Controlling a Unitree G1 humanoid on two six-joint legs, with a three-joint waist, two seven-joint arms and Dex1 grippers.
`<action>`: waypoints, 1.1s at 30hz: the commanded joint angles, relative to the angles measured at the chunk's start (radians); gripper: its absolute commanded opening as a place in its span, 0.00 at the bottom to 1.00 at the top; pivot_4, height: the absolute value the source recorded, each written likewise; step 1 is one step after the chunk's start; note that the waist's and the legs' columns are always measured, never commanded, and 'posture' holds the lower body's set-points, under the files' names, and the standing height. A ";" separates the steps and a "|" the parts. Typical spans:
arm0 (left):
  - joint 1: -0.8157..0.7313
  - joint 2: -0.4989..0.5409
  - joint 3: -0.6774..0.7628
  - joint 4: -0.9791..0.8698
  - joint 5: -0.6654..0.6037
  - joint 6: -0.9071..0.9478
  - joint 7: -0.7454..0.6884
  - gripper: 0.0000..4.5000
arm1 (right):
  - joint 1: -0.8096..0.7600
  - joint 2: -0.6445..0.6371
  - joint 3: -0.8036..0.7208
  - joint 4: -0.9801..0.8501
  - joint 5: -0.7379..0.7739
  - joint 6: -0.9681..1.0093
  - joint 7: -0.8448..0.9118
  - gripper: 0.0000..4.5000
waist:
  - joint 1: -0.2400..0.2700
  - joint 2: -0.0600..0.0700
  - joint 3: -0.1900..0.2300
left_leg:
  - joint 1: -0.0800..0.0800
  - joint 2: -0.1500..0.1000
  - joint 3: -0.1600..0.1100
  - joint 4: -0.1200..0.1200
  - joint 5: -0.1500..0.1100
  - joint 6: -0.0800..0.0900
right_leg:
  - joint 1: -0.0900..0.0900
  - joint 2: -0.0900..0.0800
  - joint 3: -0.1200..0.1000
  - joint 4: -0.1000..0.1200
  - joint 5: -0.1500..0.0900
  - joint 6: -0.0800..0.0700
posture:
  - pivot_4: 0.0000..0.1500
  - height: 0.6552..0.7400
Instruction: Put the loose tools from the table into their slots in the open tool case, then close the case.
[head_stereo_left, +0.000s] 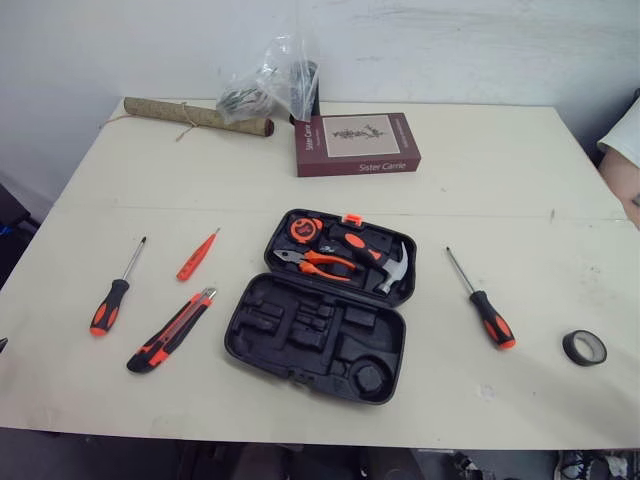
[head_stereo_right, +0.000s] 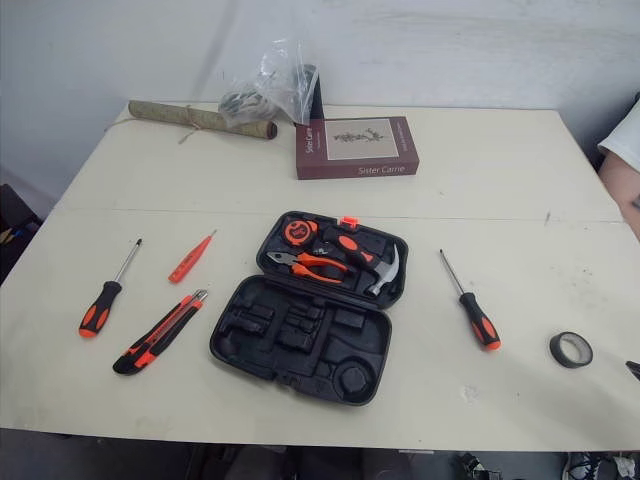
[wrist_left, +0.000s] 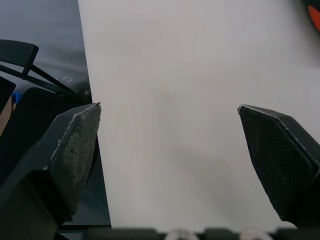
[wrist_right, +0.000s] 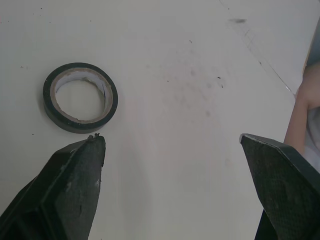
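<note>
– Black moulded-plastic tool case (head_stereo_left: 330, 352) lies open and flat, well ahead of both grippers and between them. The half farther from them holds orange-handled pliers (head_stereo_left: 318, 262), a steel-headed hammer (head_stereo_left: 392, 268) and a round tape measure (head_stereo_left: 303, 229). The nearer half is all bare shaped recesses.

– And the hands?

– Left gripper (wrist_left: 169, 107): fingers wide apart, nothing in them, hanging over the edge of the cream table (head_stereo_left: 480, 160). Right gripper (wrist_right: 172, 137): spread and empty too, with the black ring of electrical tape (wrist_right: 80, 97) just beyond one fingertip, not touching.

– What's loose?

– On the left gripper's side of the case there's a black-and-orange screwdriver (head_stereo_left: 112, 300), a slim orange tester screwdriver (head_stereo_left: 196, 256) and a black-and-orange utility knife (head_stereo_left: 170, 330). On the right gripper's side, a second screwdriver (head_stereo_left: 485, 305) lies between case and tape.

– Trouble spots?

– The tape, I'd say. It's flat, low and smooth-sided on a slick top, so a finger landing on its rim could skid it away instead of straddling it. Round screwdriver shafts may roll if nudged. The rubbery handles should hold well against those textured pads (wrist_left: 75, 145). Each recess is cut to one outline, so a tool seated crooked or in the wrong one would likely stop the case shutting. And a person's arm (wrist_right: 302, 100) sits close beside the right gripper.
</note>
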 joint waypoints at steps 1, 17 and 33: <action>-0.004 0.002 0.039 -0.053 -0.067 0.072 -0.035 0.99 | 0.000 0.008 0.003 -0.033 0.034 0.002 0.006 1.00 | 0.000 0.000 0.000 | 0.000 0.000 0.000 0.000 0.000 0.000 | 0.000 0.000 0.000 0.000 0.000 0.000 | 1.00 1.00; -0.125 -0.074 -0.081 -0.468 -0.159 0.329 -0.178 0.99 | -0.054 0.108 0.106 -0.546 0.201 0.368 0.012 1.00 | 0.010 0.003 0.000 | -0.002 0.002 -0.001 0.001 0.001 0.001 | 0.000 0.000 0.000 0.000 0.000 -0.001 | 1.00 1.00; -0.518 -0.252 -0.605 -0.772 0.007 0.459 -0.176 1.00 | 0.043 0.263 0.351 -1.086 0.194 0.580 -0.110 0.95 | 0.030 0.002 -0.001 | -0.005 0.002 -0.001 0.010 0.001 0.001 | 0.001 0.004 -0.007 0.002 0.001 0.000 | 1.00 1.00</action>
